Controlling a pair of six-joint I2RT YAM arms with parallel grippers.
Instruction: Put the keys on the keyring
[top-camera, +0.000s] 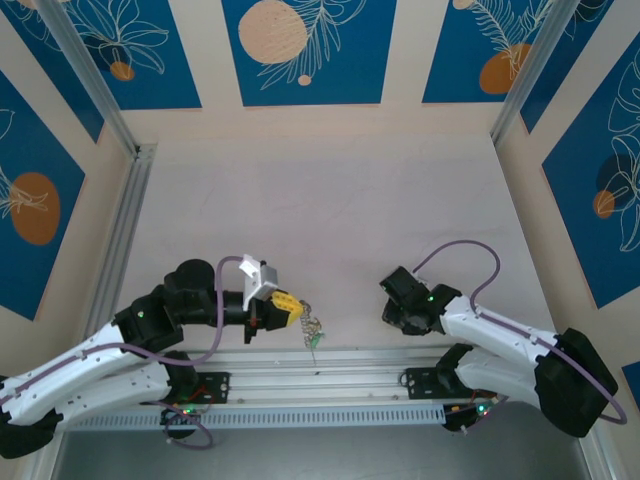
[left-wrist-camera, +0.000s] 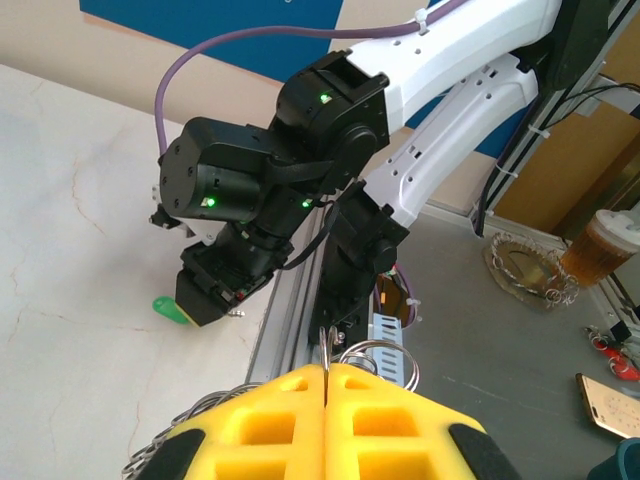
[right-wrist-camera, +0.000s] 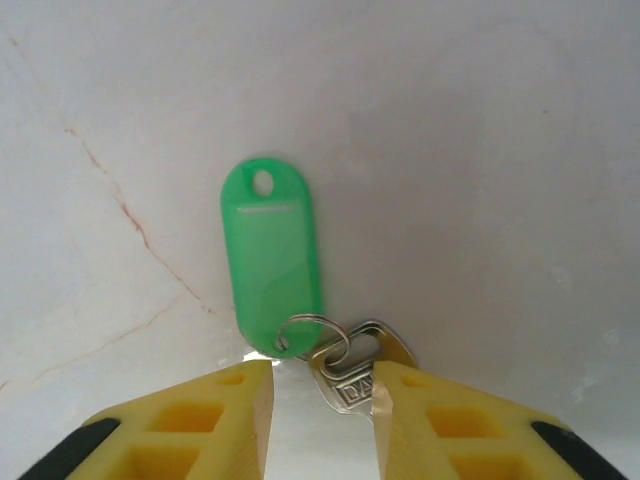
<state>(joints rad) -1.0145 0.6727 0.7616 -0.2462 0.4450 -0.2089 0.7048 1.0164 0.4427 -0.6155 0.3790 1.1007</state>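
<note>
Two robot arms work at the near edge of a pale table (top-camera: 330, 190). The left gripper (top-camera: 287, 303), its yellow fingers pressed together, pinches the keyring (left-wrist-camera: 368, 349), whose thin wire loops curl out just above the fingertips in the left wrist view. Seen from above, a small tangle of metal with a speck of green hangs from it toward the table edge. Well apart to the right, the right gripper (right-wrist-camera: 322, 368) points down at the tabletop, its jaws standing apart and straddling a silver key (right-wrist-camera: 352, 380) that lies flat between them. The right-hand finger is at the key's edge, though whether it touches cannot be told. A small split ring (right-wrist-camera: 314, 334) joins the key to a bright green oval tag (right-wrist-camera: 270, 262), its face plain green, which lies flat on the table just beyond the fingertips. Letters stamped on the key's head, apparently "DA", are partly hidden by the finger.
</note>
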